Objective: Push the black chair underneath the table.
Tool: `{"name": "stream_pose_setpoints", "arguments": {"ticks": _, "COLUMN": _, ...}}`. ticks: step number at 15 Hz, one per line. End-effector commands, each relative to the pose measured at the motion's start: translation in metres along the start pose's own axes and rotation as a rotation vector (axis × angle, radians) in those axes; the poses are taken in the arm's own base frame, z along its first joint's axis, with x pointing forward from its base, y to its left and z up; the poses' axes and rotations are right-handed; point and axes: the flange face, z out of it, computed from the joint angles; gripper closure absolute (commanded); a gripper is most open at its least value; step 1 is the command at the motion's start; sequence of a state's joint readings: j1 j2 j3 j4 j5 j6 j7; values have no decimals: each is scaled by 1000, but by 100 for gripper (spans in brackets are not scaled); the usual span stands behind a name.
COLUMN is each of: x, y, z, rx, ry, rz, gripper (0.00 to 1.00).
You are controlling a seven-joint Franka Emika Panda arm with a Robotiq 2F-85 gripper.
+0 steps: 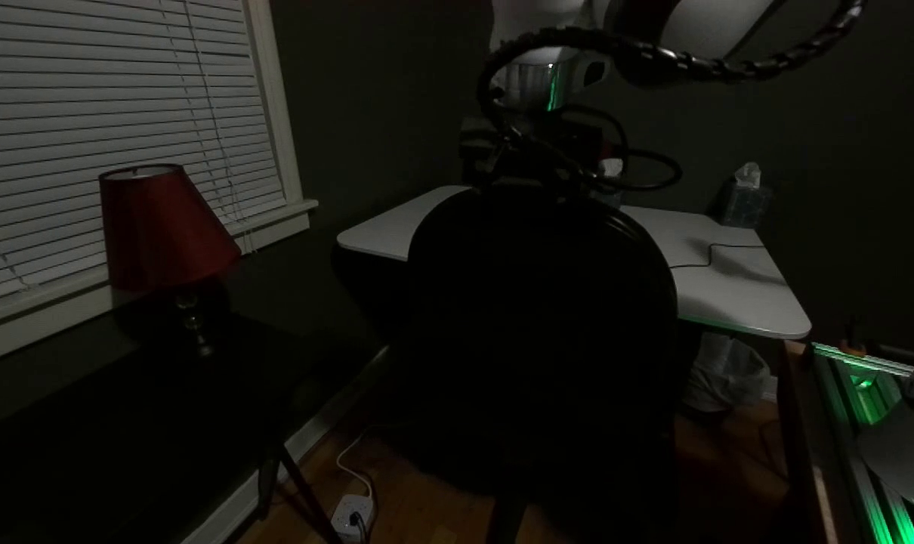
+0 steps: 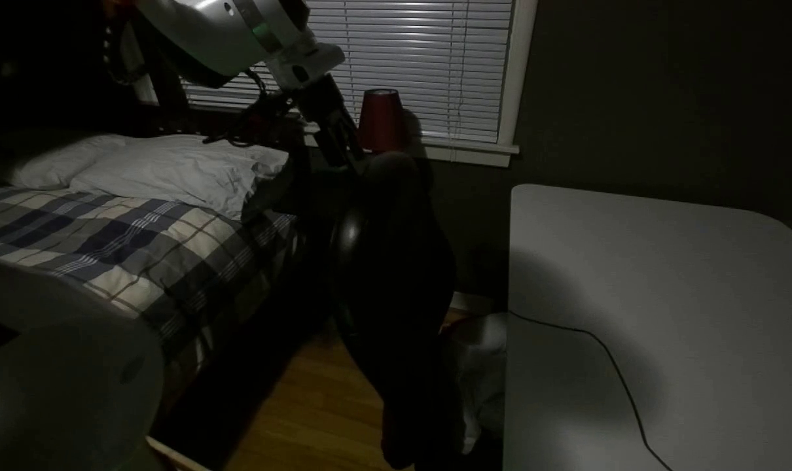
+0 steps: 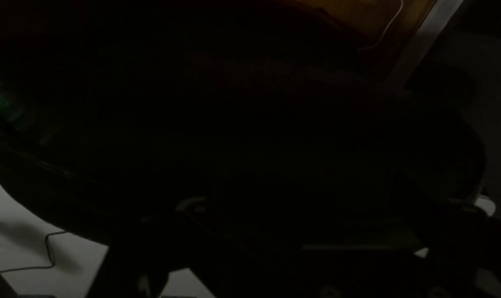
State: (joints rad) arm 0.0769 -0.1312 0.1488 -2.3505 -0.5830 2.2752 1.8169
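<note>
The black chair shows as a large dark rounded backrest in both exterior views (image 1: 540,317) (image 2: 389,261). It also fills most of the wrist view (image 3: 192,103). The white table (image 1: 736,291) stands beyond the chair; its top also shows in an exterior view (image 2: 710,294), with a gap between its edge and the backrest. My gripper (image 2: 357,157) is at the upper edge of the backrest, on the side away from the table. Its fingers look spread apart in the wrist view (image 3: 316,186), with nothing seen held. Darkness hides whether they touch the chair.
A red lamp (image 1: 166,227) stands on a dark low surface by the window. A bed (image 2: 134,229) lies behind the chair. A tissue box (image 1: 744,200) and a thin cable (image 2: 592,332) are on the table. A lined bin (image 1: 725,370) stands below it. A power strip (image 1: 351,514) lies on the floor.
</note>
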Motion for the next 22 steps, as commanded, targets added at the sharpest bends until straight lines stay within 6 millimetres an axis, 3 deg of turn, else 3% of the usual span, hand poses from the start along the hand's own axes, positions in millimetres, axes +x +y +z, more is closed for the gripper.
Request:
{"name": "stream_pose_setpoints", "arguments": {"ticks": 1, "x": 36, "y": 15, "z": -1, "rx": 45, "ry": 96, "rz": -54, "gripper": 0}}
{"name": "stream_pose_setpoints", "arguments": {"ticks": 4, "x": 52, "y": 17, "z": 1, "rx": 64, "ry": 147, "rz": -98, "gripper": 0}}
{"name": "stream_pose_setpoints", "arguments": {"ticks": 7, "x": 61, "y": 18, "z": -11, "rx": 119, "ry": 129, "rz": -146, "gripper": 0}}
{"name": "stream_pose_setpoints", "arguments": {"ticks": 16, "x": 12, "y": 19, "z": -91, "rx": 232, "ry": -151, "rz": -488, "gripper": 0}}
{"name": "stream_pose_setpoints", "arguments": {"ticks": 22, "x": 20, "y": 47, "z": -98, "rx": 220, "ry": -356, "rz": -771, "gripper": 0}}
